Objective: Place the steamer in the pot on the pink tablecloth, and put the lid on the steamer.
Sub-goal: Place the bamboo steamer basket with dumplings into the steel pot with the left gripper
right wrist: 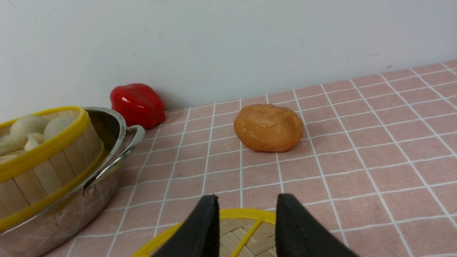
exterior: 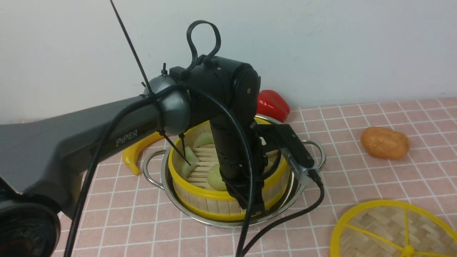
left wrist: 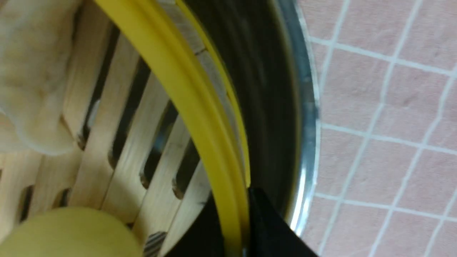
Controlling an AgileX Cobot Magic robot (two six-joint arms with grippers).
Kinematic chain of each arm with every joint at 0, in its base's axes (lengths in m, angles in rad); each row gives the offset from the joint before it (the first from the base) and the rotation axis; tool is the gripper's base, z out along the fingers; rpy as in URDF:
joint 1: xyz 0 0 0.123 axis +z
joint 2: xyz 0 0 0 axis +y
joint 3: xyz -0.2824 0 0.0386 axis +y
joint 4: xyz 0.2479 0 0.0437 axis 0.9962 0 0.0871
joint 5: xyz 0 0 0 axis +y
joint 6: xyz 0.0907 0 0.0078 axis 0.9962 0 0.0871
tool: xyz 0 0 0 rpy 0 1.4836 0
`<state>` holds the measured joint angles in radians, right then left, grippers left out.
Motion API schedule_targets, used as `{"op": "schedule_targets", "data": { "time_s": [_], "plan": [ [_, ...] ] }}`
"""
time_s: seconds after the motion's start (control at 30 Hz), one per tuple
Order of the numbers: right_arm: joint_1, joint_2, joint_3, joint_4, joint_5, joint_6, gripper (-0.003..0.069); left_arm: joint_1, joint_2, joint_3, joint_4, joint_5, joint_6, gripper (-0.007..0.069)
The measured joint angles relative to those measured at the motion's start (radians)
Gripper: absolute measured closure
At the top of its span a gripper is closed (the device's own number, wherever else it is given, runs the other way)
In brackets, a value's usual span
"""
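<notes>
Left wrist view: left gripper (left wrist: pixel 235 221) pinches the steamer (exterior: pixel 200 203) by its yellow rim; the front view hides this grip. The steamer sits inside the pot (exterior: pixel 228 223) on the pink tablecloth (exterior: pixel 357 178). Right of the pot, apart, the lid (exterior: pixel 378 228) lies flat. Right wrist view alone: right gripper (right wrist: pixel 246 207) part open, short of the lid.

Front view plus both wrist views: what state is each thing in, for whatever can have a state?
steamer: inside the pot, uncovered, gripped at its rim
pot: upright on the pink tablecloth, holding the steamer
lid: off the steamer, flat on the cloth
left gripper: shut on the steamer's yellow rim
right gripper: part open, empty, short of the lid
</notes>
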<state>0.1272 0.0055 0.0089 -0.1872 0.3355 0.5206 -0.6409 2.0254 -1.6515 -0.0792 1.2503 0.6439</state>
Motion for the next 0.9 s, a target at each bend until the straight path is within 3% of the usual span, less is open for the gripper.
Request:
{"op": "schedule_targets", "data": {
  "time_s": [0.73,0.83,0.9],
  "plan": [
    [0.0,0.0,0.0,0.0,0.0,0.0,0.0416,-0.001,0.064,-0.038,-0.006,-0.006,-0.005,0.0591],
    [0.0,0.0,0.0,0.0,0.0,0.0,0.0416,-0.002,0.07,-0.038,-0.006,-0.008,-0.015,0.055],
    [0.0,0.0,0.0,0.0,0.0,0.0,0.0416,-0.002,0.07,-0.039,-0.005,-0.01,-0.018,0.045]
  ]
}}
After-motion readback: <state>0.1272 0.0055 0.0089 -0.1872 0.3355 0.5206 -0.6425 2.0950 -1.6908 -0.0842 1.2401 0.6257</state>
